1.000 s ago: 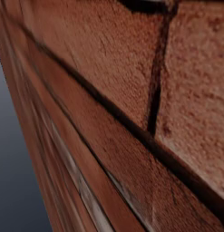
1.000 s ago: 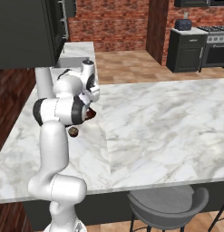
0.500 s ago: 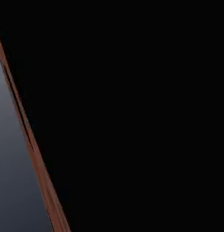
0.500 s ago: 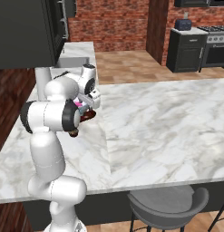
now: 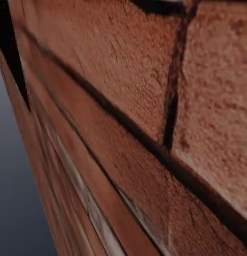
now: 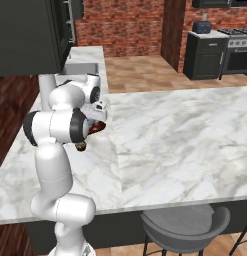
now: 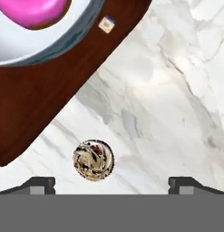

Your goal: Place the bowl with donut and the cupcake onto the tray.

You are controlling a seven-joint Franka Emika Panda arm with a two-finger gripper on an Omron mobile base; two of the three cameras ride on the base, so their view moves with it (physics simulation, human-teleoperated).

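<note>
Claw (image 7: 111,183): spread wide, empty; two dark tips at the lower edge of the hand view, far apart, nothing between them but marble.
Bowl (image 7: 63,38): sits on the tray, upper left of the hand view; pale inside, blue-grey rim.
Donut (image 7: 34,11): pink icing over a brown edge, lying in the bowl.
Tray (image 7: 45,99): dark reddish-brown slab flat on the counter, running from upper centre to lower left in the hand view; small pale tag (image 7: 106,24) on it just beside the bowl's rim.
Cupcake (image 7: 93,160): round, brown-and-cream swirled top seen from above; on bare marble near the tray's edge, apart from it, not on the tray; above the gap between the claw tips, nearer the left one.
Counter (image 6: 185,140): white, grey-veined marble island.
Arm (image 6: 60,125): folded over the counter's left end in the right base view, wrist bent down, hiding most of what lies under it.
Stool (image 6: 185,230): grey seat tucked under the near counter edge.
Brick (image 5: 145,100): red-brown blocks with dark joints, very close, in the left base view.
</note>
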